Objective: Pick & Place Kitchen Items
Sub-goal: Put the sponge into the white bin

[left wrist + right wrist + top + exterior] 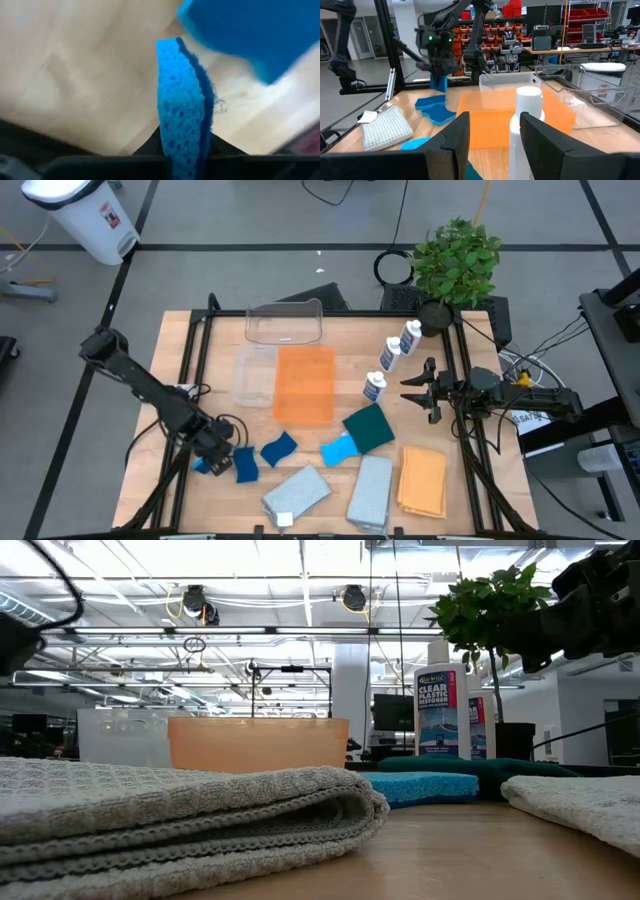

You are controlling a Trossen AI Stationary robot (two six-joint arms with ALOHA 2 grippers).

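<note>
Light wooden table (200, 350) on grey floor, white bin (85, 215) upper left. Blue porous sponge (182, 117), lower left of high view, clamped edgewise in left gripper (214, 461)

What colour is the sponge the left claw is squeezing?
Bright blue sponge, with a darker blue layer; left wrist view shows it best.

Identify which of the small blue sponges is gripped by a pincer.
The sponge at the table's left front corner, pinched on edge in the left pincer. The other two sponges and lie free on the wood, farther right.
</note>
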